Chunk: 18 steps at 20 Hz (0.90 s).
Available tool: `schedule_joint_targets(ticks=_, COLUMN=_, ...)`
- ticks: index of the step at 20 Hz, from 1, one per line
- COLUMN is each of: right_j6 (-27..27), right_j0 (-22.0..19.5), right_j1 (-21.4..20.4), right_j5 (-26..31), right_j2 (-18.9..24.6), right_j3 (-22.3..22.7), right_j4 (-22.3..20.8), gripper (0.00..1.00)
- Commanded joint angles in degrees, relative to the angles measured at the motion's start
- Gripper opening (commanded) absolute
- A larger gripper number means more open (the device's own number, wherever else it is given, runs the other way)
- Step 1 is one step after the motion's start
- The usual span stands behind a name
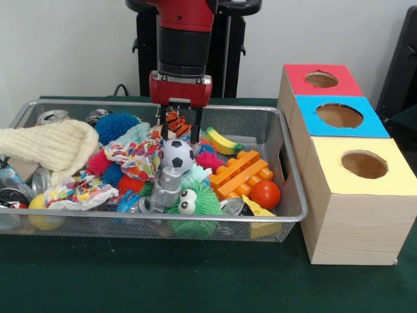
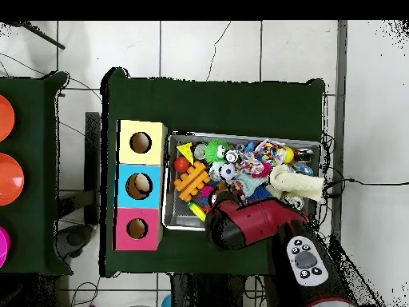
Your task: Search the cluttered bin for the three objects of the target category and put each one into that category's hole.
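Gripper: our gripper is down in the bin, fingers closed on the tiger, we judge to lift it.
Tiger place: far middle of bin, behind the ball.
Boxes: right of bin.
Overhead: arm hides the grasp; holes show.

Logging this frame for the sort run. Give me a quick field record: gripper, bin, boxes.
gripper: low over the bin's far side, at an orange striped toy; grasp cannot be confirmed
bin: wire mesh, cluttered; soccer ball, banana, orange block, red ball, green googly-eyed toy, cans, knit cloth
boxes: red, blue, yellow, one hole each
blue hole: something pale inside
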Motion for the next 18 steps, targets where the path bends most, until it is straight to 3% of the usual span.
schedule_joint_targets(ticks=1, right_j6=7.23, right_j0=-3.36, right_j1=0.9, right_j5=-1.96, right_j2=-0.57, right_j3=3.13, right_j4=2.77, gripper=1.0)
schedule_joint_targets(ticks=9, right_j6=8.52, right_j0=1.02, right_j1=4.02, right_j5=-7.97, right_j2=-6.22, right_j3=1.07, right_j4=1.6, gripper=1.0)
schedule_joint_targets(ticks=18, right_j6=7.63, right_j0=3.48, right_j1=3.62, right_j5=-6.95, right_j2=-8.59, right_j3=0.98, right_j4=3.54, gripper=1.0)
